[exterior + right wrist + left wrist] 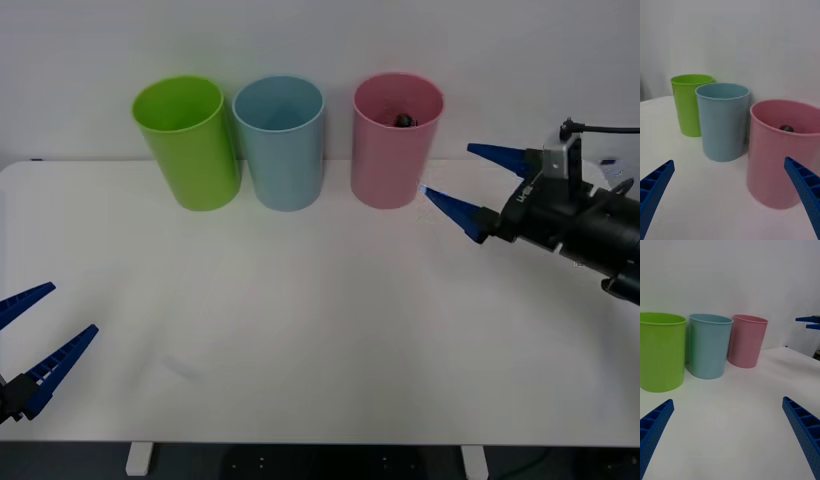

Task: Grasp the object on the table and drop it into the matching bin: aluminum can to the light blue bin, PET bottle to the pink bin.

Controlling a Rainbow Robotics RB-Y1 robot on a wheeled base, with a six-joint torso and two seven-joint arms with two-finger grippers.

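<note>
Front view puts the small clear plastic bottle with a black cap (404,120) already inside the tall pink plastic bin (395,160), which stands beside the pale blue plastic bin (283,150) on the white bench (320,340). Right hand (470,182) hangs just beside the pink bin, spread wide and empty. Left hand (35,335) waits wide at the near bench edge. Judging by this, only withdrawal is left.

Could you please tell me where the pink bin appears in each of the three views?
Front view: pink bin, rightmost of three at the table's far edge, beside the open right gripper.
Right wrist view: nearest bin.
Left wrist view: farthest bin.
Shared landmark: light blue bin next to it.
</note>
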